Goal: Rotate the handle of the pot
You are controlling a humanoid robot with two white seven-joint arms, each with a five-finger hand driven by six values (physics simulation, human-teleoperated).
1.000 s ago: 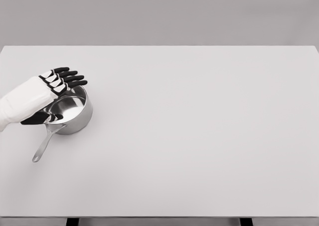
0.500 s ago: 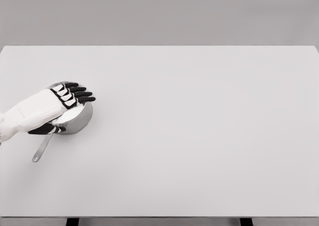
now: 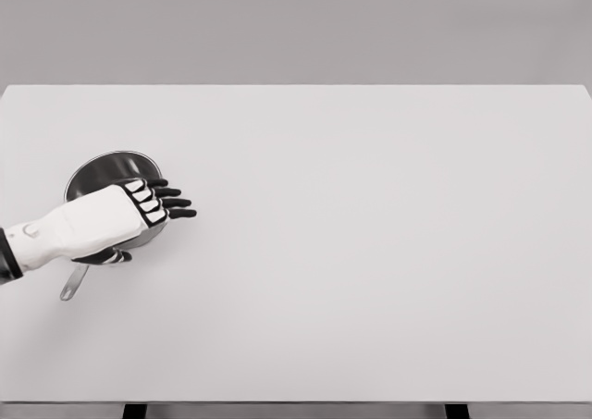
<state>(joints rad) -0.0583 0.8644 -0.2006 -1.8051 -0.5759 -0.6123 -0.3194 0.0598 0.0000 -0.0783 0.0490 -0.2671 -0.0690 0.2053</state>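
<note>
Your pot [image 3: 104, 171] sits on the left part of the white table [image 3: 370, 252], a round steel saucepan seen from above, its dark shiny inside showing only at the far and left parts of the bowl. The rest of it is covered by your left hand [image 3: 120, 217], which lies across the near right half of the pot. The pot's handle [image 3: 74, 282] is a thin grey bar that comes out from under the hand on the pot's near left side and points toward the near left of the table, its rounded end held above the tabletop. You see the hand from its back, palm down, the white shell of the knuckles over the pot's rim and the black fingers [image 3: 172, 203] held straight and close together, reaching past the pot's right edge over bare table. The thumb [image 3: 113, 256] shows as a dark tip below the palm, just beside the root of the handle; you cannot tell whether it touches the handle or the pot wall. The fingers wrap nothing that you can see, so the hand reads as flat and extended. The white forearm runs from the pot's near side out to the picture's left edge.
</note>
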